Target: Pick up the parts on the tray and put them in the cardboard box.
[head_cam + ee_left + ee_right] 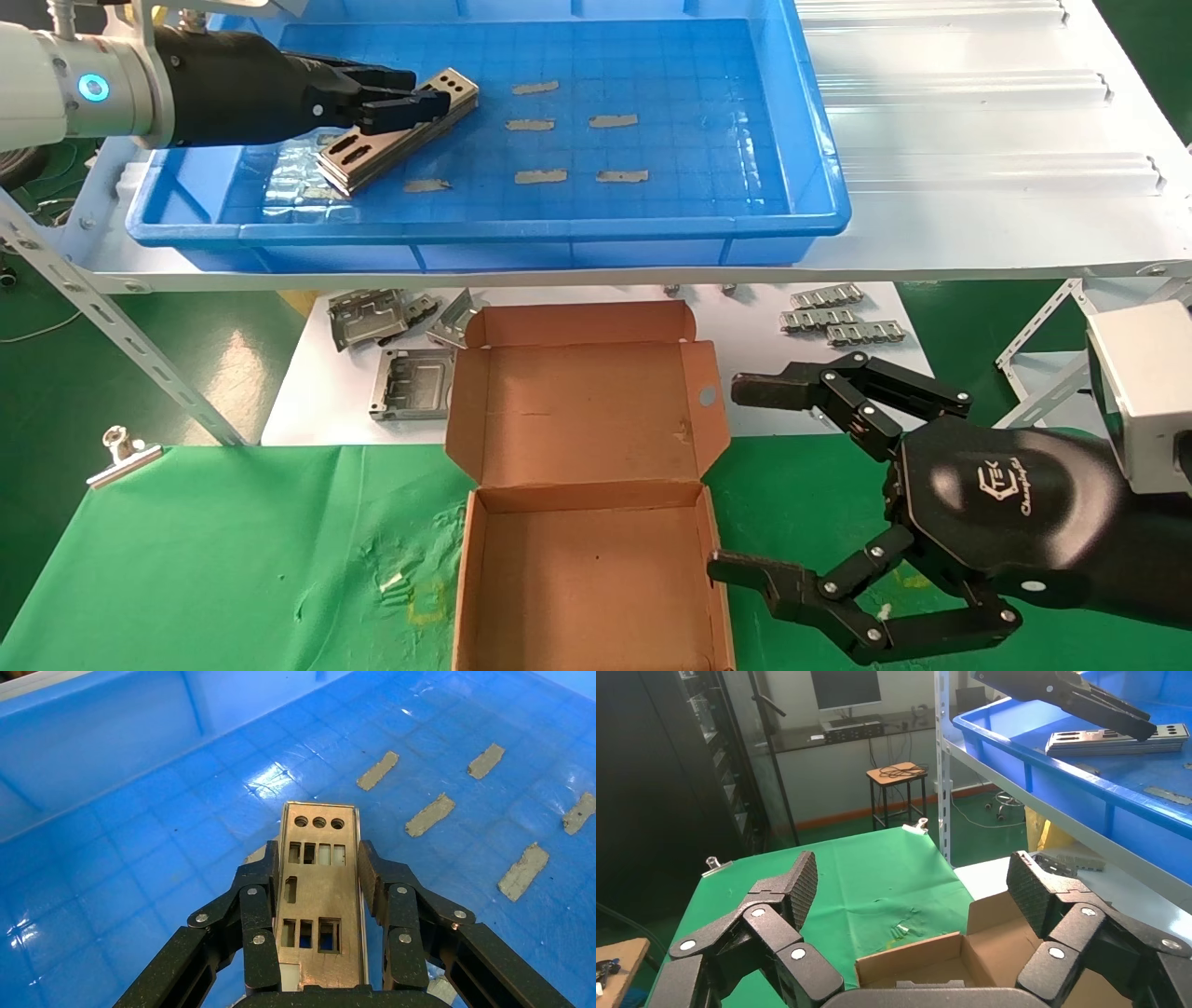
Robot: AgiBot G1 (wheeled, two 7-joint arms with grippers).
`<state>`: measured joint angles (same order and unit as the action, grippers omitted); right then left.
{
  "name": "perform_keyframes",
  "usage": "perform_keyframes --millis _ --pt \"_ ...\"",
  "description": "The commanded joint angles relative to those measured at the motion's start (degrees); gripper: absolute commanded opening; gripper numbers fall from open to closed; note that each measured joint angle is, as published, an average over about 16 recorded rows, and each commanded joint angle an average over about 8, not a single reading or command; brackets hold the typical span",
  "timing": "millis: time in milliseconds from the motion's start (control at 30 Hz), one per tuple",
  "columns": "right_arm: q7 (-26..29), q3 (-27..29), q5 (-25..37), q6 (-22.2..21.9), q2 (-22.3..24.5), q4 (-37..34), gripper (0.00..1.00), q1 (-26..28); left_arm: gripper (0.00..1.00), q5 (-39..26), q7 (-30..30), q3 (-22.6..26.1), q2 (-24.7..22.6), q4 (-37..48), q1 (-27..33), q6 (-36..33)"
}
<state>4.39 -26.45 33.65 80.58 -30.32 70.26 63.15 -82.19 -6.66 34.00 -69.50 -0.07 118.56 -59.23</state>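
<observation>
Now the parts (396,135), a thin stack of silver plates, sit in the far-left of the tray (801,121), long axis running diagonally, round-holed end pointing far-right. The left gripper (410,98) clamps the top one across the width, likely for lifting. Nearer, the cardboard box (587,568) waits open; the right gripper (736,480) hovers beside it, spread wide.

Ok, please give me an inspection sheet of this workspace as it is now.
Surface: green cloth under the box; white shelf under the tray.
Job's things: parts stacked in blue tray; box open, no parts seen inside.
Clutter: tape strips in tray; grey brackets; clip.
Grippers: left tool shut on top part; right tool open beside box.
Cables: on top of stool.
Surroundings: monitor, dark rack.
</observation>
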Motion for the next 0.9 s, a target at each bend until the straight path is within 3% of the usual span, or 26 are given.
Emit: perform_keyframes --millis 33,633,900 --pt "0.0 0.0 0.0 0.0 0.0 0.0 1.00 0.0 0.00 0.0 0.0 0.0 0.0 0.0 0.0 0.0" --pt "0.0 0.0 0.0 0.0 0.0 0.0 1.00 0.0 0.00 1.3 1.1 -0.9 1.4 -0.9 1.8 -1.9" --pt "0.0 0.0 0.0 0.0 0.0 0.0 1.00 0.0 0.00 3.7 3.7 -2.5 3.4 -2.8 3.0 -10.8"
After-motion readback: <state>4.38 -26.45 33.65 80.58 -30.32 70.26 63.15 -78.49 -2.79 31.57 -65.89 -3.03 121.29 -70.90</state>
